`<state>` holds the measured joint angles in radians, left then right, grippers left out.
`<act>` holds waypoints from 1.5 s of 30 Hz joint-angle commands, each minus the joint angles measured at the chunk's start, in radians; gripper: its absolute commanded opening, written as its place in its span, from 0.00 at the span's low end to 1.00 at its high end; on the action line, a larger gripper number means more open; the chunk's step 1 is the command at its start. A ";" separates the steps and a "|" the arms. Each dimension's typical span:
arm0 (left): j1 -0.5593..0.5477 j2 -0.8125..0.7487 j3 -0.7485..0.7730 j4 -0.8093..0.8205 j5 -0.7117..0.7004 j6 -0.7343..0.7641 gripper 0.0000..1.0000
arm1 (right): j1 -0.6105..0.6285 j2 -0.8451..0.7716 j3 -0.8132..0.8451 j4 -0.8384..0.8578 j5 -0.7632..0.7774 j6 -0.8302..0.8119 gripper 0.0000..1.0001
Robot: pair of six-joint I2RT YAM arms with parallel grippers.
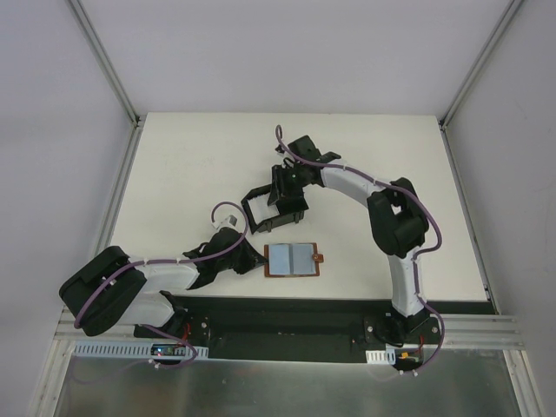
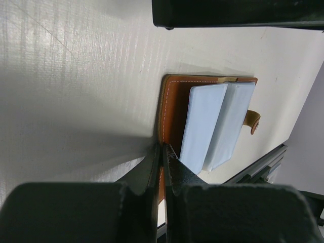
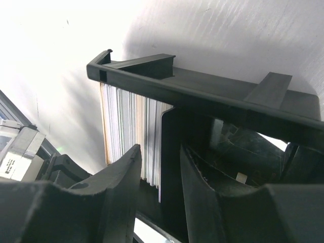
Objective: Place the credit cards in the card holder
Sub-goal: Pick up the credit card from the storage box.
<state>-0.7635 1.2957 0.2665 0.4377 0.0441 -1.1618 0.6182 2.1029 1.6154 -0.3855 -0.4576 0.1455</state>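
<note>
From above, the wallet lay open near the table's near edge, long axis left to right, with its pale sleeve pages showing. The holder sat just beyond it. The left gripper was at the wallet's left edge, and the right gripper was at the holder. The remaining cards stood to the left of the right gripper.

In the left wrist view, the left jaws were closed on the wallet's leather edge, pinning it. Two sleeve pages lay side by side, and the clasp was on the far side.

In the right wrist view, cards stood on edge inside the holder. The right jaws stood partly apart around a dark panel. I could not tell whether they were gripping anything.
</note>
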 commanded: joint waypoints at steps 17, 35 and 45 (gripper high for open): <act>0.012 0.027 -0.026 -0.116 -0.003 0.047 0.00 | 0.002 -0.109 -0.015 0.013 0.031 0.005 0.50; 0.013 0.031 -0.021 -0.116 0.000 0.048 0.00 | 0.058 -0.023 0.061 -0.070 0.062 -0.032 0.51; 0.013 0.025 -0.023 -0.116 0.002 0.048 0.00 | 0.066 -0.064 0.077 -0.096 0.100 -0.054 0.24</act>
<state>-0.7574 1.2968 0.2665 0.4381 0.0502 -1.1614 0.6743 2.0892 1.6493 -0.4572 -0.3695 0.1036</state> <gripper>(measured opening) 0.007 0.249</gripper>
